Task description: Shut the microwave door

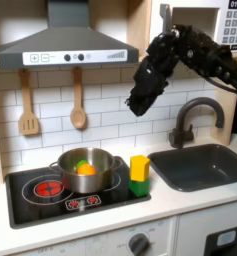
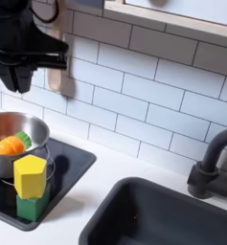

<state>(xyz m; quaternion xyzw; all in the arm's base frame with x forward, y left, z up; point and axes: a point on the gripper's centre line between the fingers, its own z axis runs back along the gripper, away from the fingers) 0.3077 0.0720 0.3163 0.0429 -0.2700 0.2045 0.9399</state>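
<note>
The white microwave (image 1: 230, 28) sits at the top right of the first exterior view, its dark button panel showing. Left of that panel the microwave door (image 1: 166, 20) appears swung out, seen nearly edge-on with its grey vertical handle. My black arm reaches down from the right, passing in front of the microwave. My gripper (image 1: 140, 104) hangs below and left of the door, in front of the tiled wall, not touching the door. In the second exterior view the gripper (image 2: 24, 78) is a dark mass at the upper left above the pot; its fingers point down.
A steel pot (image 1: 85, 170) holding orange and green food stands on the black stove (image 1: 30, 195). A yellow block (image 1: 139, 167) sits on a green one beside it. The sink (image 1: 205, 165) and dark faucet (image 1: 195, 118) lie right. Wooden utensils (image 1: 78, 105) hang under the grey range hood (image 1: 65, 45).
</note>
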